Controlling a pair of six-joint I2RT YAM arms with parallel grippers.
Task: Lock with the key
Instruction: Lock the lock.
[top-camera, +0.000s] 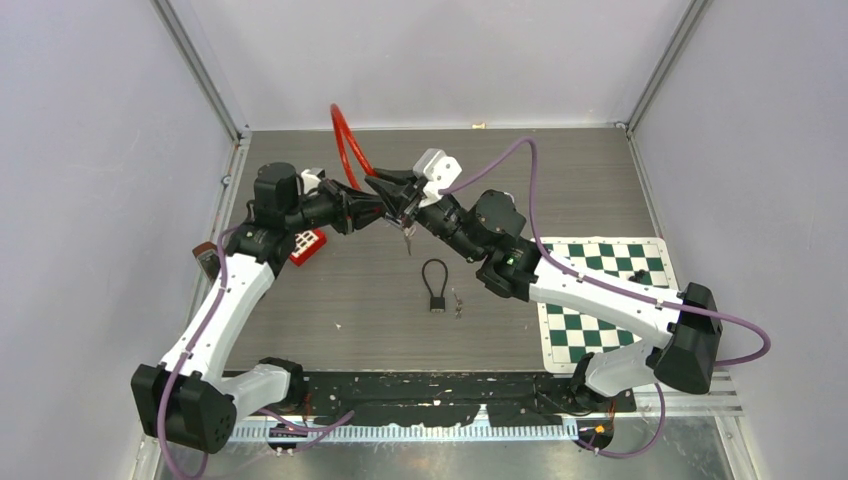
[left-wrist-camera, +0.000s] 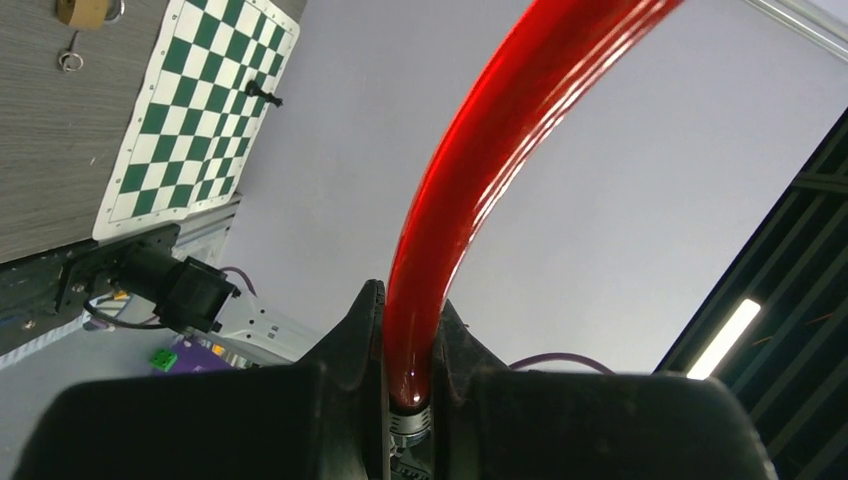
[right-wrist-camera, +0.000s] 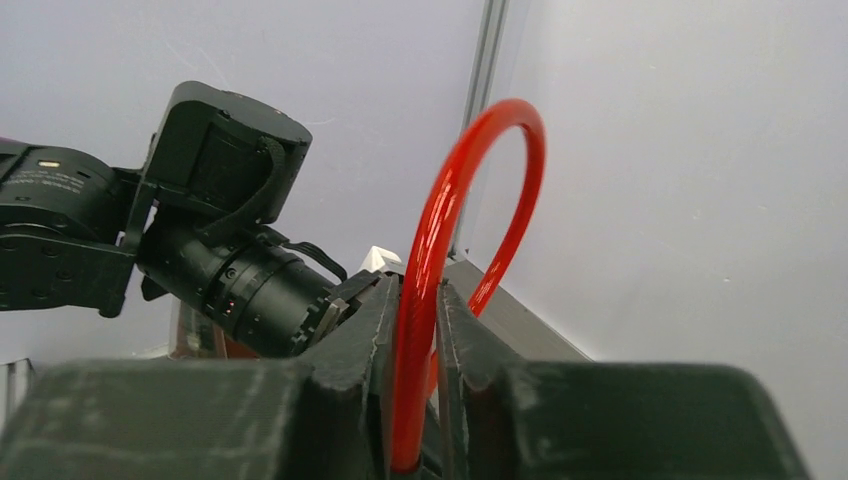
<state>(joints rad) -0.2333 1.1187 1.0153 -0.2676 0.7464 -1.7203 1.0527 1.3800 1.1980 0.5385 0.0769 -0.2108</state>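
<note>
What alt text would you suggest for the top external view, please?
Two robot arms meet above a grey table, the left gripper and the right gripper both closed on a red cable loop, a key dangling beneath. On the table lie a black cable lock, loose keys and a green checkered mat.

a robot test lab: plain walls (top-camera: 430, 60) on aluminium frame posts (top-camera: 200, 70) enclose the desk (top-camera: 330, 300), a checkered mat (top-camera: 585, 340) at 4 o'clock.

Overhead view, wrist views sharing red loop (right-wrist-camera: 428, 250)
</note>
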